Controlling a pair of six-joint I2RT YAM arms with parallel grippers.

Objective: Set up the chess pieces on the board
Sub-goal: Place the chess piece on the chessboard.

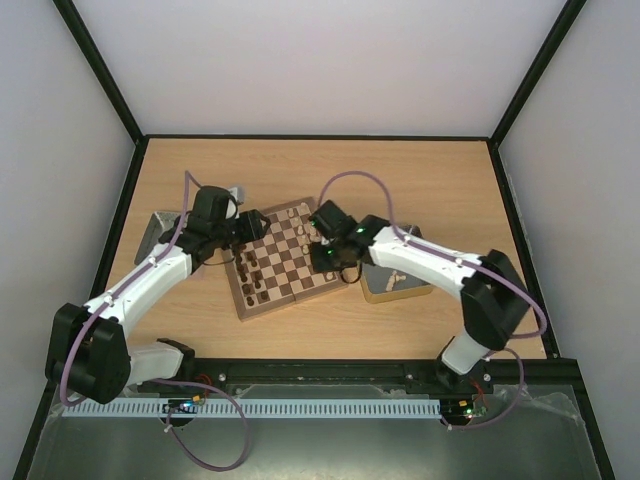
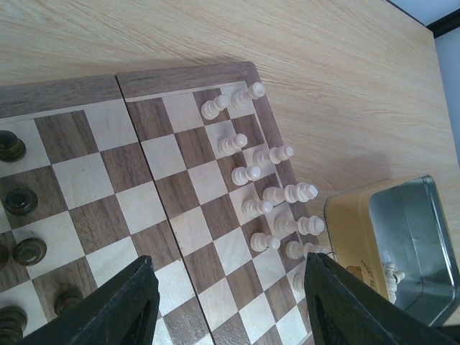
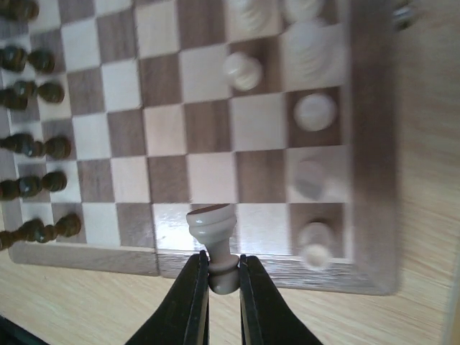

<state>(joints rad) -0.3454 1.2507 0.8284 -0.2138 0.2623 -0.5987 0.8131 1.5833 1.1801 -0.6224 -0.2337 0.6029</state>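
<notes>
The board (image 1: 262, 306) lies in the middle of the table, between my two arms. My right gripper (image 3: 223, 277) is shut on the head of a pale cream pawn (image 3: 213, 228), whose base tilts toward the board's middle. Other cream pieces (image 3: 315, 111) stand on the squares at the right, and dark brown pieces (image 3: 36, 147) line the left. My left gripper (image 2: 226, 287) hangs open over the board (image 2: 180, 154) with nothing between its fingers. Cream pieces (image 2: 269, 194) stand in its right two rows, and dark ones (image 2: 18, 201) stand at the left.
An open metal tin (image 2: 402, 244) with a yellow rim sits just off the board's cream side, also seen under the right arm (image 1: 395, 285). A second tin (image 1: 155, 235) lies to the left, behind the left arm. Dark frame rails border the table.
</notes>
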